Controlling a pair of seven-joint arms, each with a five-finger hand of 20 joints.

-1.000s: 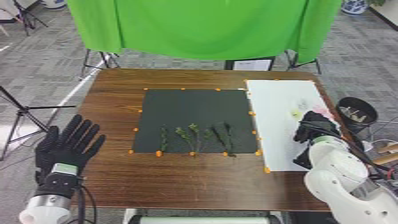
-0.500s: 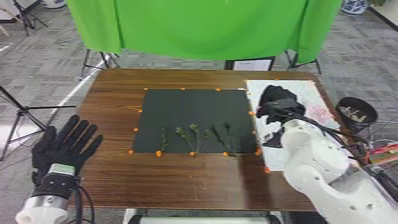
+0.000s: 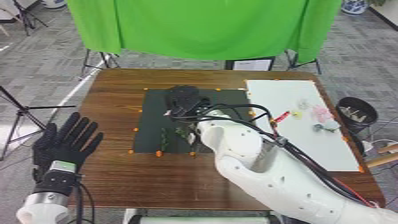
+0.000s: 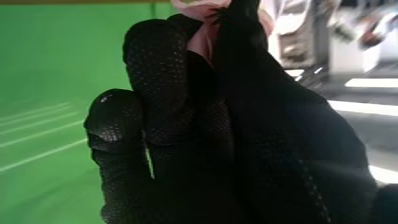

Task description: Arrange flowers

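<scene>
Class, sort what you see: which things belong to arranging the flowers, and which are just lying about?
Belonging to the job: pink flower in the right hand, green stems, black mat, white sheet.

Probably just about: green cloth, dark bin.

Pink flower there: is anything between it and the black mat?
Nothing visible stands in the way. The right hand holds the pink flower over the black mat, with green stems nearer the robot; what lies beneath the hand is hidden.
</scene>
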